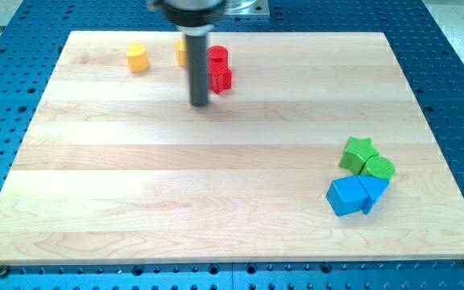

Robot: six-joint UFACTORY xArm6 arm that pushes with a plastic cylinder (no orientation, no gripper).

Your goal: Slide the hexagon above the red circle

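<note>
Near the wooden board's (216, 201) lower right corner, four blocks huddle in one cluster. The green star (358, 152) sits uppermost, with the green circle (378, 168) touching it on the side toward the right edge. Below them lie a blue cube (345, 196) and a blue triangle (372, 190) (pressed against each other). Close to the top edge sits a red star (221, 79). A blue perforated table (457, 97) surrounds the board.

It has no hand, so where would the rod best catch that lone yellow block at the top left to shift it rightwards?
Probably its left face, coming from the view's left. The yellow block is squat and stands free, so a centred push should slide it straight. My tip is to its lower right, below and left of the red circle, so I would have to circle round first.
</note>
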